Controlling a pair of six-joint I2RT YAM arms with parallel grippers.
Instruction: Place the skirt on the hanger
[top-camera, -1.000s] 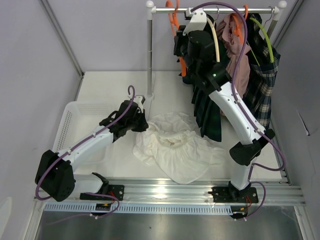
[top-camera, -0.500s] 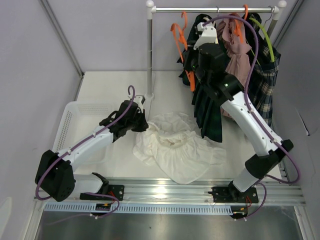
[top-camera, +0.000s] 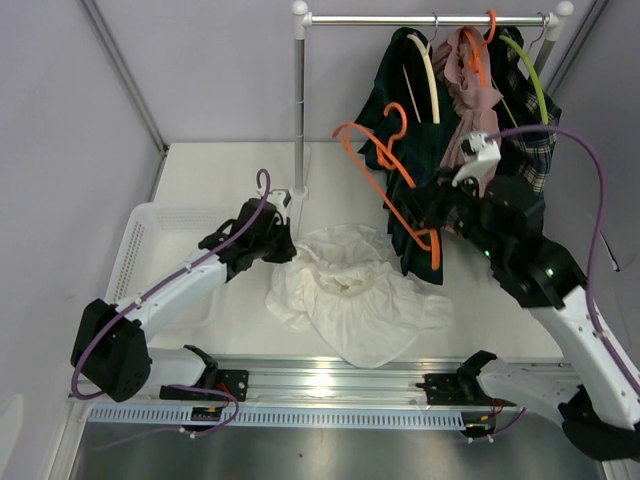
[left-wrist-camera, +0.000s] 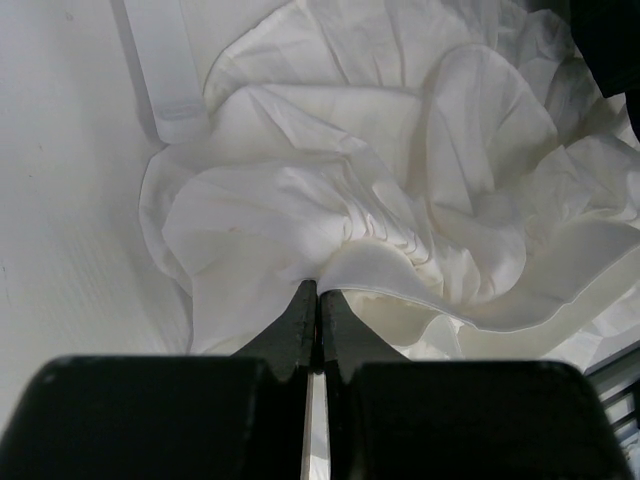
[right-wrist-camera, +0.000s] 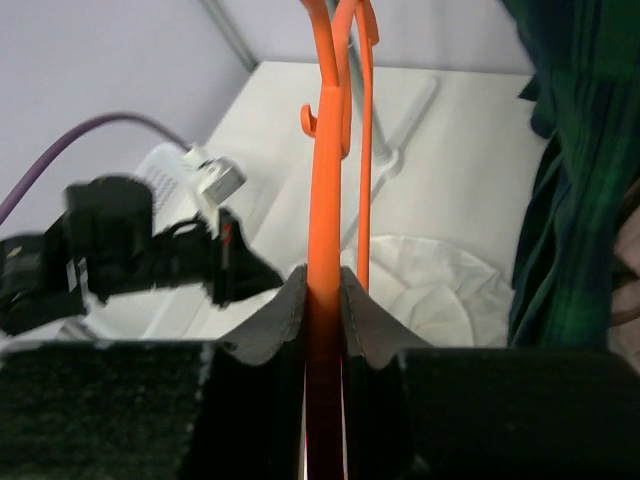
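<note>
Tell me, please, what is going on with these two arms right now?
The left gripper has its fingers pinched on an edge of the white skirt, which lies crumpled on the table. The right gripper clamps an orange hanger, held below the rail and above the table beside the skirt. The skirt is not yet on the hanger.

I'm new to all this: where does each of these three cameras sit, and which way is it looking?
Top: fixed above and behind the arms, looking down on the table; both arms show, plus skirt and rail.
Left wrist: rides the left arm, looking along its left pincer, shut on the skirt's edge.
Right wrist: rides the right arm, looking past its right pincer, shut on the hanger, toward the left arm.
Shared: all three see the skirt.
</note>
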